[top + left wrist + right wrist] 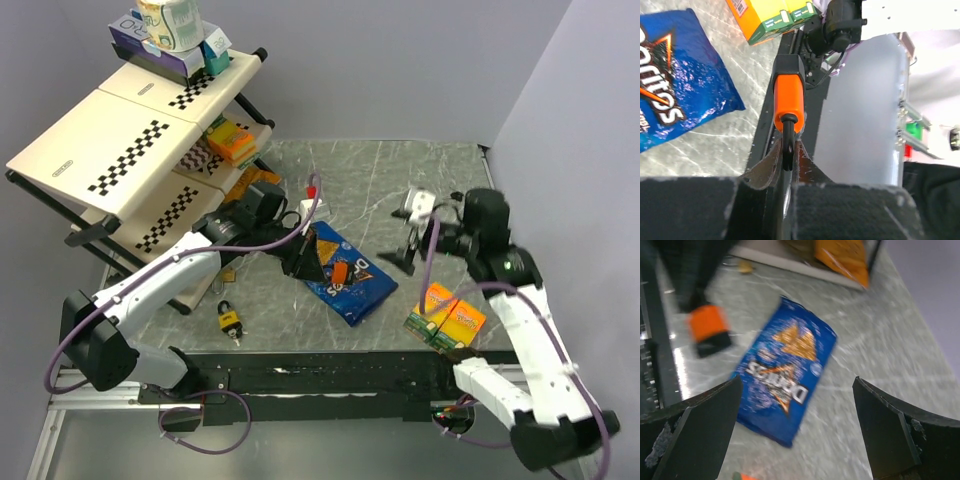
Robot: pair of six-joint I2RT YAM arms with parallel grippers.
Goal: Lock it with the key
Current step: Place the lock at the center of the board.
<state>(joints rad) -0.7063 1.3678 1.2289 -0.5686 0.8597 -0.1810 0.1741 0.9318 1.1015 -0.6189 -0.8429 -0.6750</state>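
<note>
Fingers (762, 172) of the left gripper (788, 160) are clamped on the black loop of the orange lock (789, 102), w/ the body sticking out past the tips. In the top view that's centre frame, just over the blue chip bag (345, 280). The right gripper (797, 395) has its fingers wide apart w/ nothing btwn them. It hovers right of centre in the top view, facing the bag and the lock, and its own cam is blurred.

I can't pick out a key for sure. A yellow padlock (230, 320) lies lower left on the table (400, 180) w/ smth small beside it, too small to tell.

To do this step well, imo:
- **Left arm:** hold the lock steady w/ the body turned toward the right arm. The pinch is only on the thin loop, so the body could swing.
- **Right arm:** it needs to take the lock first. Take it by the orange body, and close on it before the left gripper lets go.
</note>
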